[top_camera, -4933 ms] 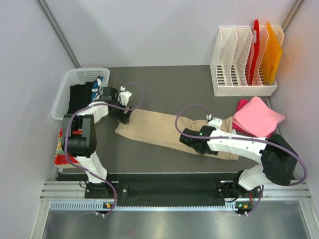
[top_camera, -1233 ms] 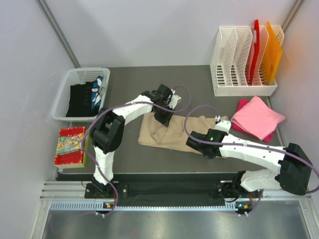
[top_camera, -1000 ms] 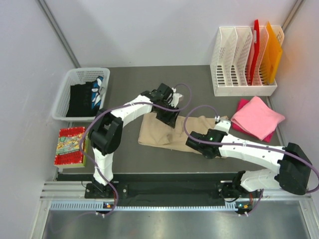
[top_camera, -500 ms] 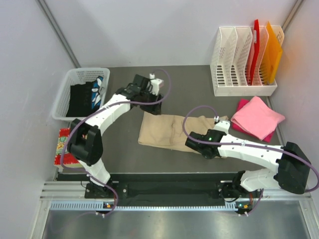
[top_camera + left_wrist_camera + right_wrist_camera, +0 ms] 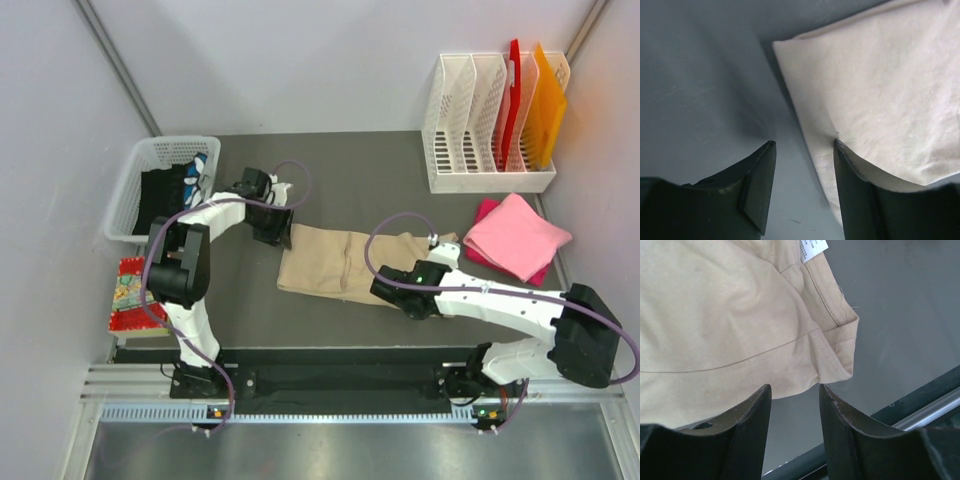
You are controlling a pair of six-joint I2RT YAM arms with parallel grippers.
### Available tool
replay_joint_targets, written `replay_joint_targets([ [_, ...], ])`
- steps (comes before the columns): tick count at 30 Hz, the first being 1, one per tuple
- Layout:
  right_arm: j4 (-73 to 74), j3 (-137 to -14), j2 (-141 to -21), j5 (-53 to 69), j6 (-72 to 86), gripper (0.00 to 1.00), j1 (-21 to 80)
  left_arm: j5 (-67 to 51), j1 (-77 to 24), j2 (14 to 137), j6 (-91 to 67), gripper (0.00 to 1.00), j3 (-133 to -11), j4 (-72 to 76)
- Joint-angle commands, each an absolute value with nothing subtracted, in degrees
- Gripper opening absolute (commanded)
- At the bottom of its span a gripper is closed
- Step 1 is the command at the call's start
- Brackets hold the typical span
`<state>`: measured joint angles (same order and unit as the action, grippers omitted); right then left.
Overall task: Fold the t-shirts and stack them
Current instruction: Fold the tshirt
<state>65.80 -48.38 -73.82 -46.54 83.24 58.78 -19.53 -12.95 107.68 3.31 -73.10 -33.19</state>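
The tan t-shirt (image 5: 335, 262) lies folded in a short rectangle on the dark table. A pink t-shirt (image 5: 515, 235) lies folded at the right. My left gripper (image 5: 277, 230) is at the tan shirt's far left corner. In the left wrist view this gripper (image 5: 802, 150) is open, astride the edge of the tan shirt (image 5: 880, 90), one finger over cloth and one over bare table. My right gripper (image 5: 388, 288) is at the shirt's near edge. In the right wrist view it (image 5: 793, 395) is open, with the hem of the tan shirt (image 5: 715, 315) just beyond its tips.
A white mesh basket (image 5: 150, 165) with dark items stands at the far left. A white file rack (image 5: 480, 130) holding red and orange sheets stands at the back right. A patterned box (image 5: 135, 295) lies near the left arm's base. The table's front rail (image 5: 920, 400) is close behind the right gripper.
The tan shirt, long at first, now lies folded shorter. My left arm has swung from over the shirt's left half back to its far left corner. The right arm has barely moved.
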Motion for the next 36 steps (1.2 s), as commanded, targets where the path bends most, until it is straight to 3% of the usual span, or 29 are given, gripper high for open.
replay_joint_targets([
  [1, 66.01, -50.18, -74.44, -48.43, 84.29, 0.43, 59.85, -23.99, -13.18, 107.93, 5.36, 0.54, -71.72, -31.99],
  [12, 66.36, -51.5, -76.99, -48.52, 84.64, 0.43, 60.2, -27.24, -13.18, 108.46, 5.71, 0.53, -70.05, -30.94],
  [15, 66.18, -51.33, -76.73, -48.6, 84.55, 0.43, 60.21, -27.86, -13.18, 108.81, 5.54, 0.49, -69.61, -30.5],
  [17, 66.09, -51.42, -76.82, -48.6, 84.55, 0.43, 60.21, -28.39, -13.18, 109.33, 5.36, 0.42, -69.61, -30.32],
  [18, 66.18, -51.5, -77.08, -48.6, 84.46, 0.43, 60.21, -28.48, -13.27, 109.42, 5.36, 0.28, -69.61, -30.24],
  [20, 66.36, -51.59, -77.25, -48.69, 84.64, 0.43, 60.21, -28.39, -13.27, 109.86, 5.45, 0.15, -69.61, -30.15],
  [21, 66.44, -51.59, -77.17, -48.6, 84.73, 0.43, 60.21, -28.21, -13.18, 110.04, 5.45, 0.03, -69.61, -30.06],
  [22, 66.36, -51.5, -77.08, -48.52, 84.73, 0.43, 60.21, -27.95, -13.27, 110.21, 5.36, 0.0, -69.7, -30.15],
  [36, 66.36, -51.33, -75.41, -48.78, 84.38, 0.43, 60.38, -20.67, -6.42, 102.4, 10.54, 0.0, -75.5, -39.64],
])
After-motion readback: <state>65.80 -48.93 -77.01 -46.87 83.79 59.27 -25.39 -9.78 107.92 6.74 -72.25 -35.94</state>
